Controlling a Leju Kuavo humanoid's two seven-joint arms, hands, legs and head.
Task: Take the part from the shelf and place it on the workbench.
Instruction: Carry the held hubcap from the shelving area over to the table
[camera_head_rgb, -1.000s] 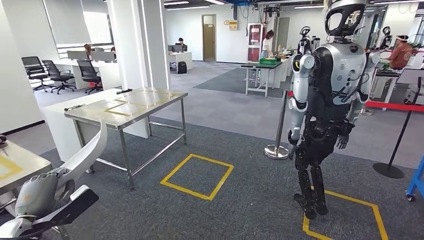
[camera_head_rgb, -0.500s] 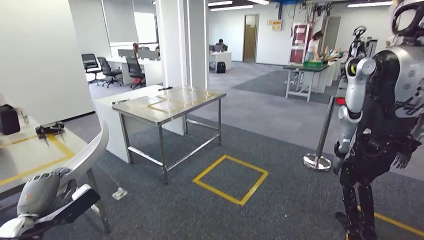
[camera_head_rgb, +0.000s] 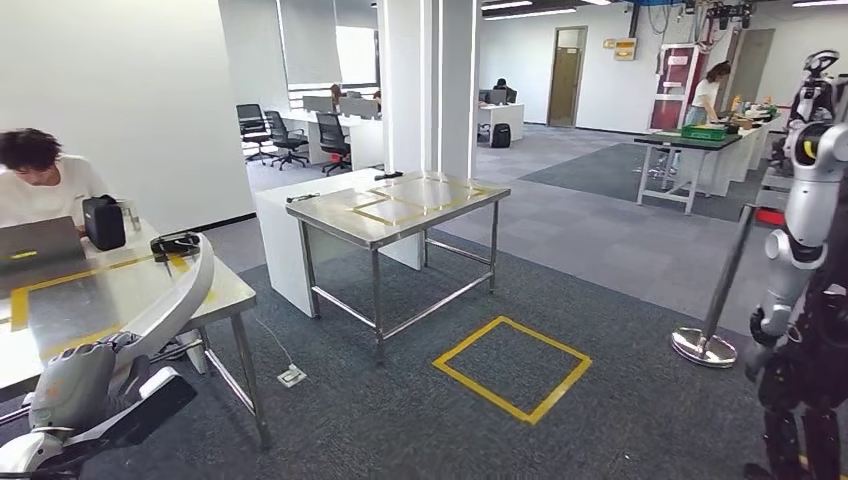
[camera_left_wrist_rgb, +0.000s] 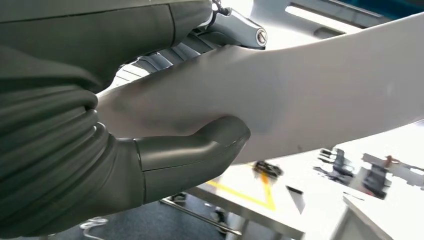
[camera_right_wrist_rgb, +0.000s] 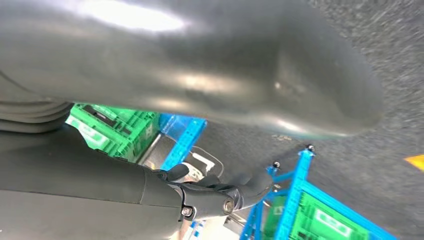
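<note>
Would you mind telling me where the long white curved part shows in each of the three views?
Head view: the white curved part rises from the left hand in the lower left corner, over the near steel table.
Left wrist view: the part crosses the picture, with the hand's thumb pressed against it.
Right wrist view: I cannot make it out.
Shared landmark: the yellow tape on the near table.

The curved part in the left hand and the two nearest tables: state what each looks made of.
Curved part: probably moulded plastic or painted panel; a smooth, matte off-white skin, seamless in the left wrist view. Left hand grips it. Near table and middle table: apparently brushed stainless steel; grey tops with soft reflections, on bare metal legs, marked with yellow tape.
</note>
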